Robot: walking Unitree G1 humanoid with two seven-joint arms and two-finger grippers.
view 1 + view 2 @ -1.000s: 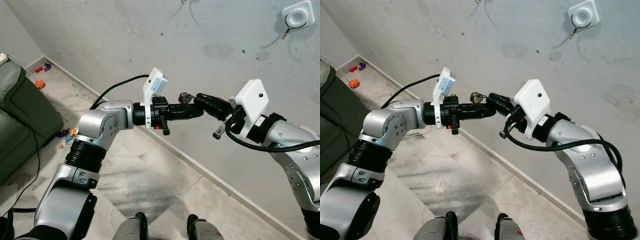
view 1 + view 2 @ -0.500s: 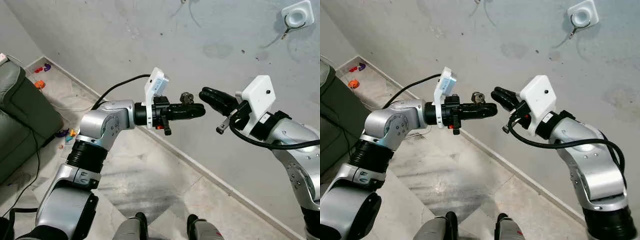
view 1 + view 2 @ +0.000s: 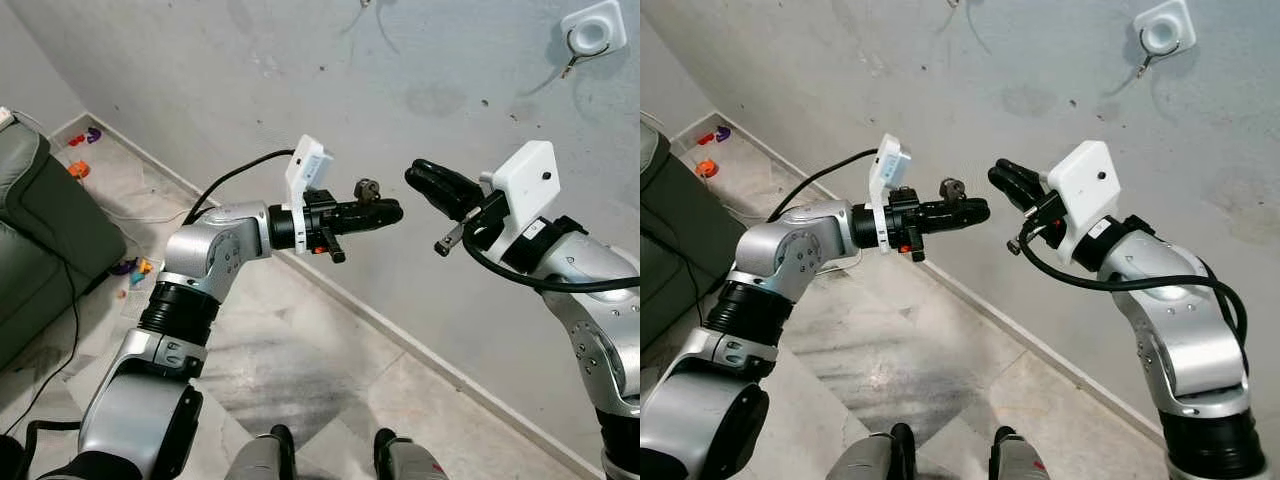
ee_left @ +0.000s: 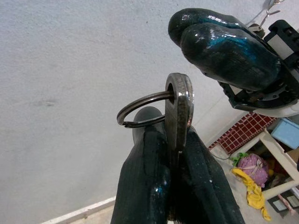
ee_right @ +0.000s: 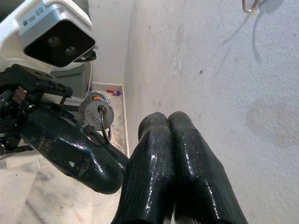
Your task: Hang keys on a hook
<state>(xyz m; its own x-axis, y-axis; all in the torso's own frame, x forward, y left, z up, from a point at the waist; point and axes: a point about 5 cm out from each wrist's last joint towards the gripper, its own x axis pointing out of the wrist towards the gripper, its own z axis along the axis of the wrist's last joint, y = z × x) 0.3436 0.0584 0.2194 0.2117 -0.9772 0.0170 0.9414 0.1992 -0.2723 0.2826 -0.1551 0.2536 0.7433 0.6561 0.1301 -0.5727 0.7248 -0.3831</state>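
A silver key [image 4: 179,112] on a wire ring [image 4: 140,109] stands up from my left gripper [image 3: 390,212], which is shut on it, held out level in front of the grey wall. My right gripper [image 3: 418,175] is shut with nothing in it, a short gap to the right of the key and pointing at it. In the right wrist view the key [image 5: 96,113] sits on the left fingers [image 5: 70,154], beside my right gripper [image 5: 167,119]. A white wall mount with a metal hook [image 3: 578,45] is high on the wall, up and to the right of both grippers.
A dark green sofa [image 3: 40,230] stands at the left, with small toys [image 3: 80,168] and a cable on the tiled floor beside it. The wall's baseboard [image 3: 400,335] runs diagonally below the arms. My feet [image 3: 330,445] are at the bottom.
My right gripper has drawn back from the key, up and to the right, so a gap has opened. My left gripper keeps the key and has stayed at about the same height.
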